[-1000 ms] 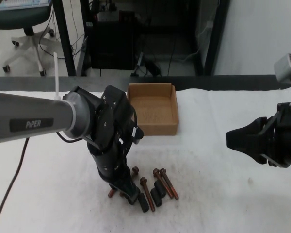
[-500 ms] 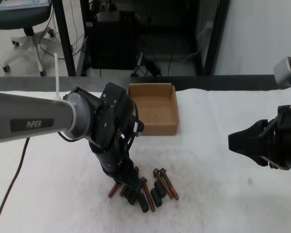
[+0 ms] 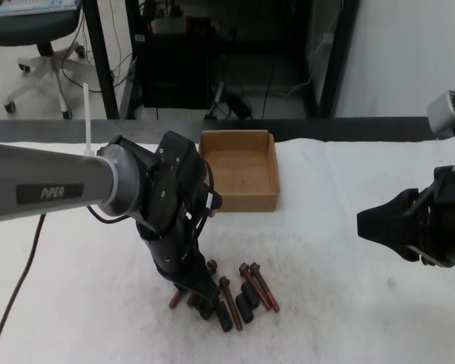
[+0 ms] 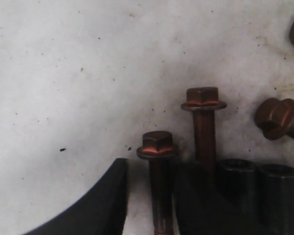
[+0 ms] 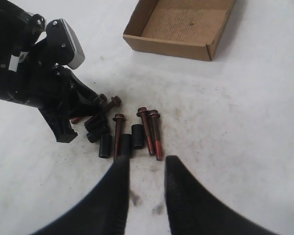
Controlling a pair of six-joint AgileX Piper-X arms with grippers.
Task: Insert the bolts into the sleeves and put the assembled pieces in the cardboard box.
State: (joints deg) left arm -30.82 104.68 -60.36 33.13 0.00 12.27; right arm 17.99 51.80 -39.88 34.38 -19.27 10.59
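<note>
The left gripper (image 3: 200,297) has wiggled a bit: it went up a little, then came back down to the white cloth (image 3: 341,318). Its fingers are apart, and one bolt (image 4: 157,147) lies between them, not squeezed yet. So I think it is lining up to grab that bolt. The other bolts (image 3: 252,282) and the black sleeves (image 3: 246,302) have not moved. They lie at 6 o'clock from the cardboard box (image 3: 241,202), which has nothing in it. The right gripper (image 5: 147,162) waits at 3 o'clock, fingers apart, holding nothing
</note>
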